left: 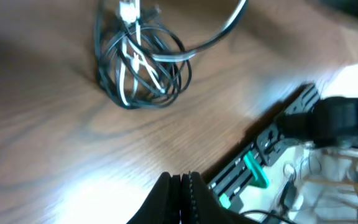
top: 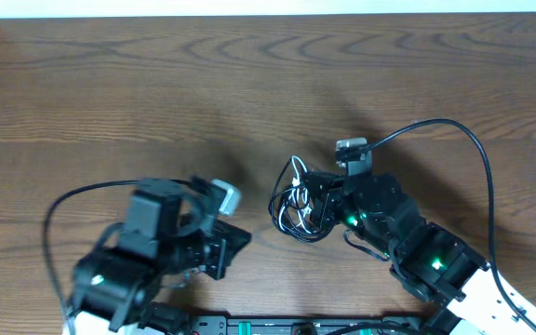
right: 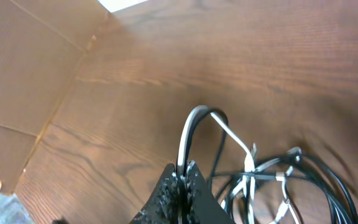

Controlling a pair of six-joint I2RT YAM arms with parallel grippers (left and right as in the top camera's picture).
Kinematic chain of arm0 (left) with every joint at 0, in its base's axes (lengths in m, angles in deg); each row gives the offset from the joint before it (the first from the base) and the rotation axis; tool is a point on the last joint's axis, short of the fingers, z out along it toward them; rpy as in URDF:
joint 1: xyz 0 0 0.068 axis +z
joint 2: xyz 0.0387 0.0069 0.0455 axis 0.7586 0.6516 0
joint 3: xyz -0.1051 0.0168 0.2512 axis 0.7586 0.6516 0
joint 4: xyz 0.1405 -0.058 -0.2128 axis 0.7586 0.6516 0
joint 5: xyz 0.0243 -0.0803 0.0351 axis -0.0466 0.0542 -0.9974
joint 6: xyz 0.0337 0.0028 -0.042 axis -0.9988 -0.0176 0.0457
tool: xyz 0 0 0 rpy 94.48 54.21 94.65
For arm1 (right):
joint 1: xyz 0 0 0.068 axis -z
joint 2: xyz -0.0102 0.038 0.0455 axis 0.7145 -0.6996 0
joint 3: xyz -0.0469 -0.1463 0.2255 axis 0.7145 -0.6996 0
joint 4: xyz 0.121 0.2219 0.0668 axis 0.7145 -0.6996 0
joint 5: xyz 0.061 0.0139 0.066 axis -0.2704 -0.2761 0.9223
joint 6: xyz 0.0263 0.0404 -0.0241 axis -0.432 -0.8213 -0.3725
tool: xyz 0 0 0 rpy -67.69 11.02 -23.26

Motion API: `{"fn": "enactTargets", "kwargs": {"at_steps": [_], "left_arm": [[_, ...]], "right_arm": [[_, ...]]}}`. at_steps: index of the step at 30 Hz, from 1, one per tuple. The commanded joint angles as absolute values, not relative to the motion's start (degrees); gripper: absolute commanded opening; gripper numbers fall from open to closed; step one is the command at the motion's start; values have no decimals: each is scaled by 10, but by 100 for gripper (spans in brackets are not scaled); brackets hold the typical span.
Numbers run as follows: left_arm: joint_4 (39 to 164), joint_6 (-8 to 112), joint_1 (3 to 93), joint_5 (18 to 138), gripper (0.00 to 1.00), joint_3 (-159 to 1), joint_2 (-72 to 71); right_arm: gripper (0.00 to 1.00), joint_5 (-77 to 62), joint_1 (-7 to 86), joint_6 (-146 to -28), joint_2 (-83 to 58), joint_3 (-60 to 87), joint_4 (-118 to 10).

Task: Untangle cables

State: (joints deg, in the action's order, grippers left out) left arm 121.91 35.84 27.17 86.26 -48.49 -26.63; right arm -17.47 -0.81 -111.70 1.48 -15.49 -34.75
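Note:
The cables (top: 291,209) hang as one small tangle of black and white cords above the wooden table, just right of centre. My right gripper (top: 313,186) sits at the tangle's right side. In the right wrist view it (right: 184,175) is shut on a loop of black and white cord (right: 194,121) that arches out past its tips, with the rest of the tangle (right: 284,180) to the right. My left gripper (top: 243,238) is apart from the cables, to their lower left. In the left wrist view it (left: 183,182) is shut on nothing, and the tangle (left: 143,65) hangs further off above the table.
The right arm's thick black wire (top: 473,149) arcs over the table's right side, and the left arm's wire (top: 63,200) curves at the left. A black base rail with green parts (left: 253,168) runs along the near edge. A brown cardboard wall (right: 23,74) stands at the table's left edge.

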Motion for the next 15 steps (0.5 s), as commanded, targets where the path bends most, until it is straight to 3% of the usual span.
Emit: {"fn": "enactTargets", "kwargs": {"at_steps": [1,12,13,14,15], "left_arm": [[1182,376,229,873,8,-443,-264],[1070,392,179,852,8,-434,-191],[1058,400,179,852,11,-434,-181],[1044,407,179,852,29,-434,-166],[1034,408,179,852,41,-434,-153]], "right_arm": [[1,-207,-5,-1098,34,-137,-344],[1,-228,24,-1078,128,-114,-377],[1,-228,24,-1078,134,-114,-384],[1,-228,24,-1078,138,-114,-394],[1,-231,24,-1078,140,-114,-408]]}}
